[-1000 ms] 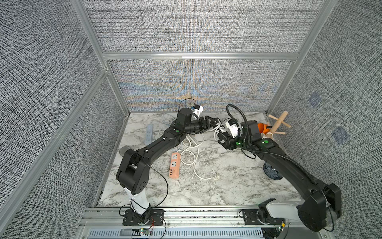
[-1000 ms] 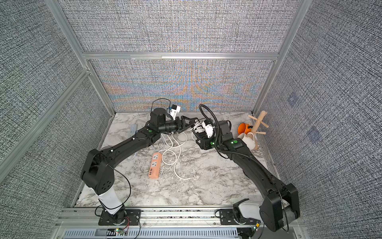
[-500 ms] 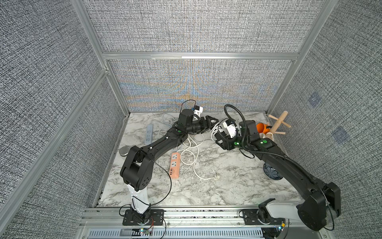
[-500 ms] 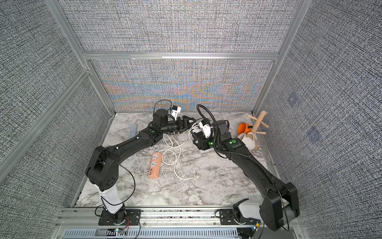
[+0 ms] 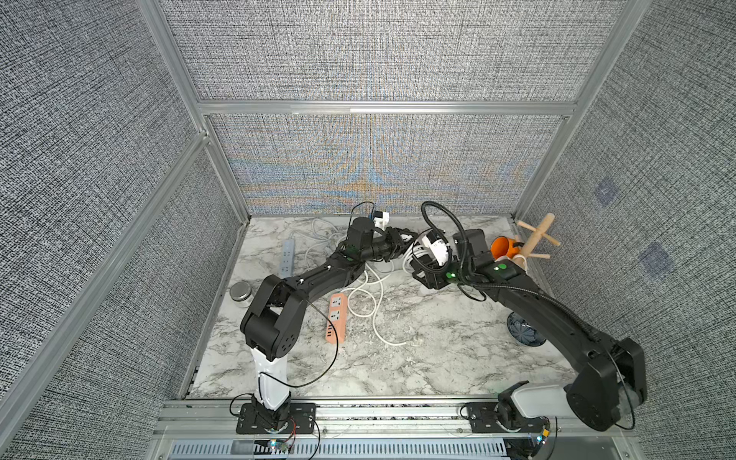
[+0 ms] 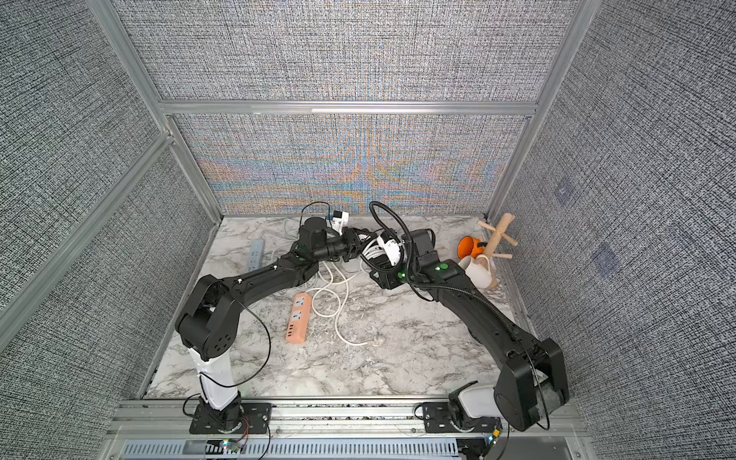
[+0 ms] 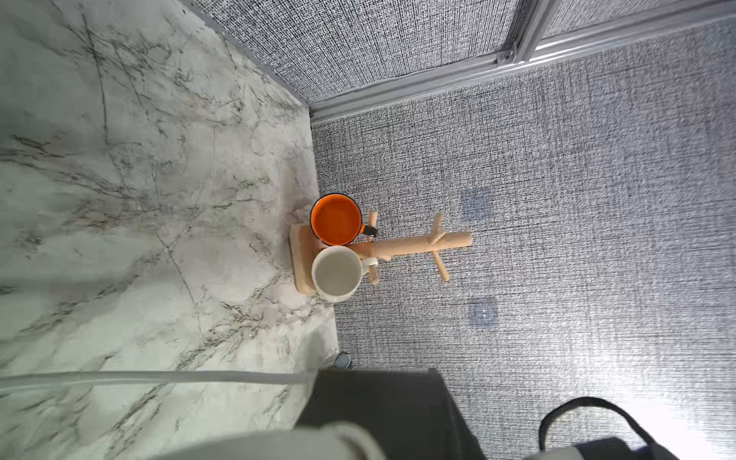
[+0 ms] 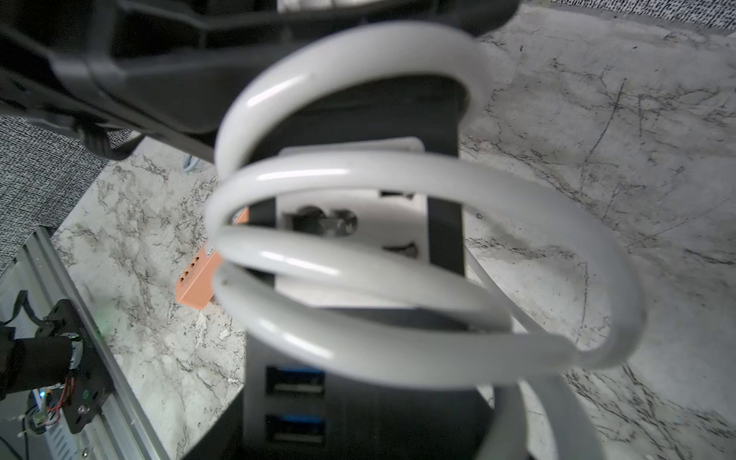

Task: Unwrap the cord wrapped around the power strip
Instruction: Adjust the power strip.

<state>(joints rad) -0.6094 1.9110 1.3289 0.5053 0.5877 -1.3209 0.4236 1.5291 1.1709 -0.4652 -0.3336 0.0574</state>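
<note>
**Right gripper held wrapped power strip above the table**

Your right gripper (image 8: 352, 207) clamped the power strip (image 8: 294, 402) between its fingers and held it raised off the marble table (image 5: 418, 358) near the back wall. The white cord (image 8: 358, 167) was looped around the strip in several loose coils. Your left gripper (image 5: 403, 240) reached in against those coils; whether it had closed on the cord could not be told. Nearer you, an orange power strip (image 5: 335, 318) lay flat on the table. A mug rack (image 5: 533, 243) with an orange mug (image 5: 501, 247) stood in the far right corner.
</note>
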